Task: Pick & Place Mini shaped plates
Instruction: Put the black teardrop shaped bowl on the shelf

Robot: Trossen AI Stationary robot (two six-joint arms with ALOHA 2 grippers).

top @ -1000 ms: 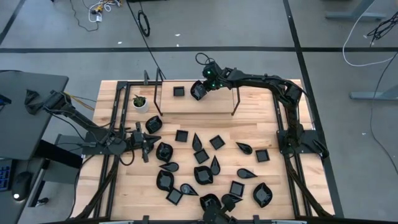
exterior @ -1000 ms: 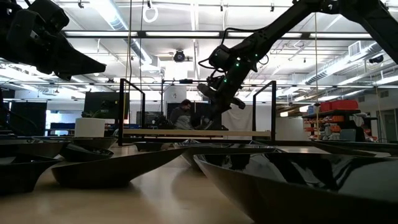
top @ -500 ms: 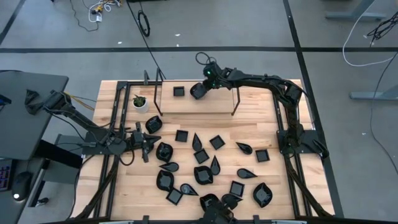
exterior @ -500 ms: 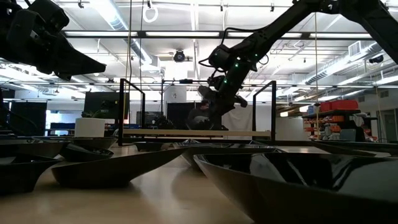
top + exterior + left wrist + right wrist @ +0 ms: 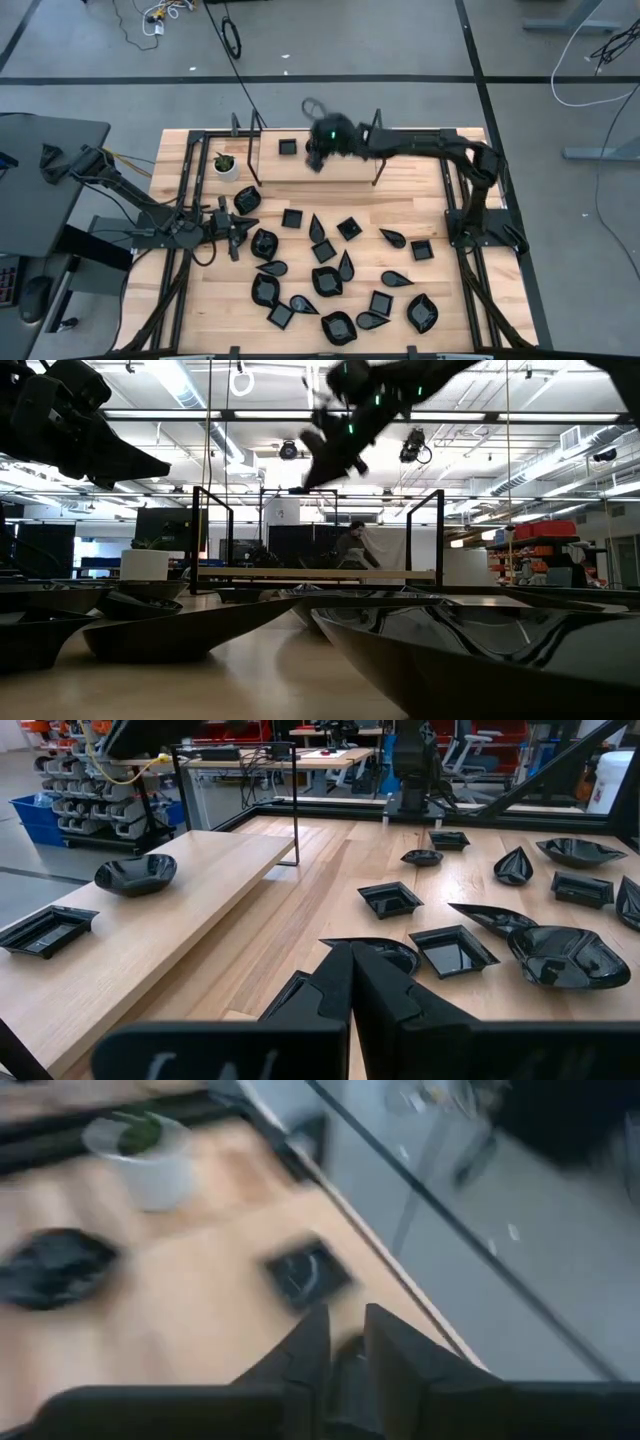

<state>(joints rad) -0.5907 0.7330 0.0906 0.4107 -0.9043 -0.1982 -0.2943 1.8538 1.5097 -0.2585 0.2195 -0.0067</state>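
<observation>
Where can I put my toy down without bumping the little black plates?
The raised shelf's right half is bare. So is the table between that shelf and the right-hand plates. Crowded: the middle and front, full of plates.

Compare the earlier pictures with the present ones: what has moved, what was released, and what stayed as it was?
The right claw has let go of a rounded plate on the raised shelf beside the square plate, then lifted clear. The left claw and the plates on the table stayed put.

White plant pot [image 5: 227, 166] (green sprig), raised wooden shelf [image 5: 345, 170], person [image 5: 352, 548]
</observation>
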